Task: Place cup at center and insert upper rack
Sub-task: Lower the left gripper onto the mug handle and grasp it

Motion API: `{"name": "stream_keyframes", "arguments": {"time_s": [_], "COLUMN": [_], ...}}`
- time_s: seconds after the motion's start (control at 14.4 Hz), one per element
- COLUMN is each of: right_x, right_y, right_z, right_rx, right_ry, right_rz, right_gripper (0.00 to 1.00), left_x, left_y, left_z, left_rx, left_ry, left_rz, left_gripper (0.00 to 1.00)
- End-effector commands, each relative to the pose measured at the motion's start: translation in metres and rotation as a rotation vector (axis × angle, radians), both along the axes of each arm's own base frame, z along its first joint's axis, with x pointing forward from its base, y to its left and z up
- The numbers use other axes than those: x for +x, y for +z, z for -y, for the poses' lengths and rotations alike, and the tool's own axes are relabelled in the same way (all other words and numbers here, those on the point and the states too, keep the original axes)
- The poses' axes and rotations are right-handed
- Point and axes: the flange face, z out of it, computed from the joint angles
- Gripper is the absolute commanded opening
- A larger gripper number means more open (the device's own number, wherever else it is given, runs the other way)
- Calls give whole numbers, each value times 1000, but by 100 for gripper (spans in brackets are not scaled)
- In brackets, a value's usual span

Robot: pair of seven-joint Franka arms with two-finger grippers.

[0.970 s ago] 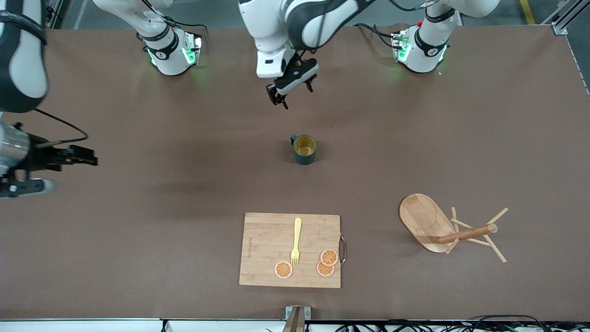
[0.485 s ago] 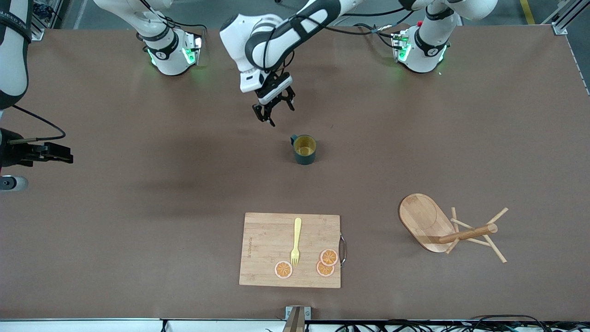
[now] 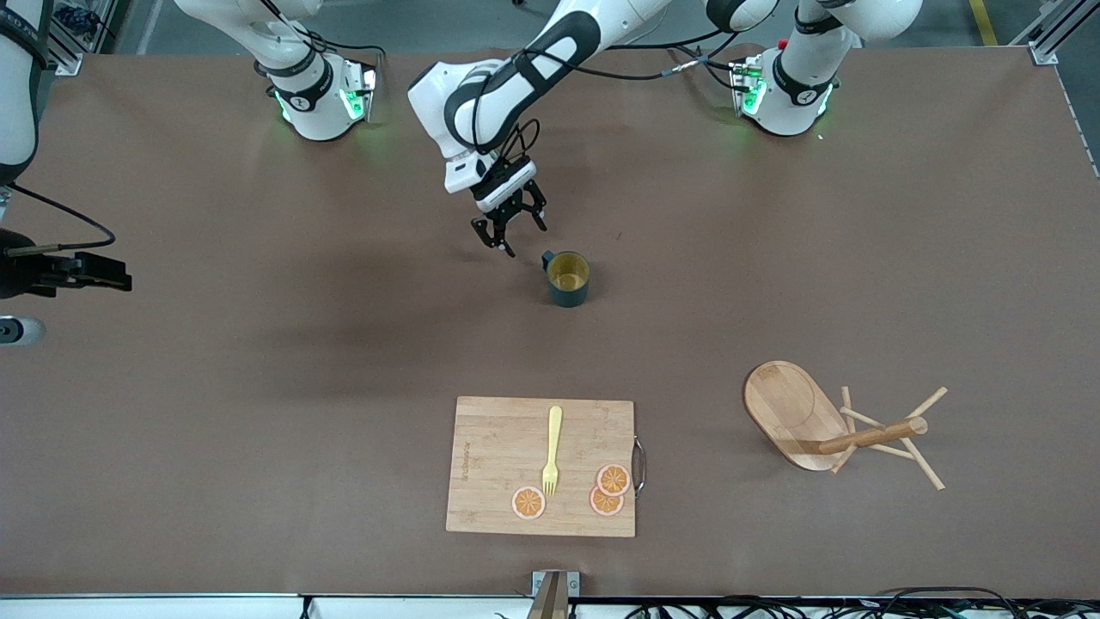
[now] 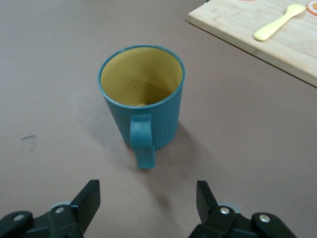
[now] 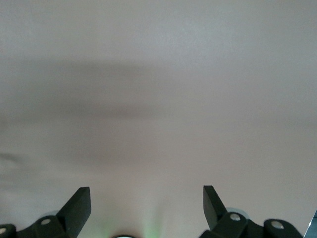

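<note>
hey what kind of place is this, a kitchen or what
Probably a robot lab staged like a kitchen: two arms bolted to a bare brown table, aluminium framing at its corners, and props like a cup and cutting board.

Cup (image 3: 568, 278): upright, centre of frame, on the table (image 3: 258, 413).
Cutting board (image 3: 498, 468): lower centre, nearer the front camera than the cup; carries a fork (image 3: 552, 450) and three fruit slices (image 3: 607, 489).
Upper rack (image 3: 834, 427): lower right of frame, standing on its base.
Left gripper (image 3: 513, 230): upper centre, just beside the cup.
Right gripper (image 3: 103, 273): left edge of frame.
</note>
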Motion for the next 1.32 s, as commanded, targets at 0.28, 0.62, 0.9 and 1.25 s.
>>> {"name": "stream_keyframes", "arguments": {"time_s": [0.28, 0.62, 0.9, 1.25], "right_x": [-33, -56, -73, -95], "right_y": [45, 59, 61, 64], "right_z": [14, 18, 13, -1], "right_rx": [68, 104, 93, 74], "right_ry": [-39, -66, -51, -22], "right_rz": [15, 35, 68, 114], "right_gripper": [100, 100, 100, 100], "left_x": [4, 7, 8, 18], "left_y": [-29, -33, -34, -32], "left_z": [-12, -16, -17, -20], "left_rx": [76, 84, 84, 93], "left_ry": [62, 54, 55, 51], "left_rz": [65, 149, 161, 189], "left_gripper": [79, 76, 70, 48]}}
